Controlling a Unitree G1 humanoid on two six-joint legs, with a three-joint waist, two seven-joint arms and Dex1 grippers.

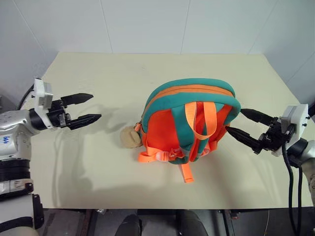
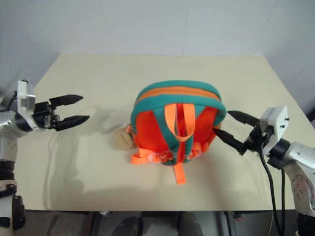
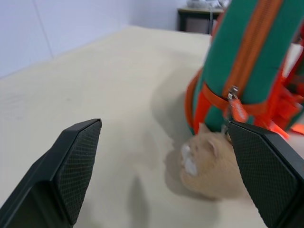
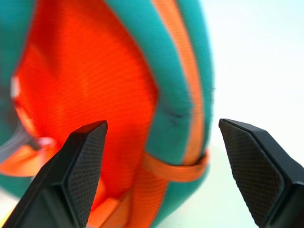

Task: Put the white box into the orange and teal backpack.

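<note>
The orange and teal backpack (image 1: pixel 191 123) stands mid-counter (image 1: pixel 98 73), straps facing the robot, its tan plush toy (image 1: pixel 131 136) lying beside it. The right hand (image 1: pixel 243 124) hovers released just beside the backpack; the left hand (image 1: pixel 87 107) is released, well apart.

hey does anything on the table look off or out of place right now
Nothing is spilled or damaged. The backpack stands upright mid-table, zipped shut, its plush toy lying beside it. Both open grippers flank it.
</note>
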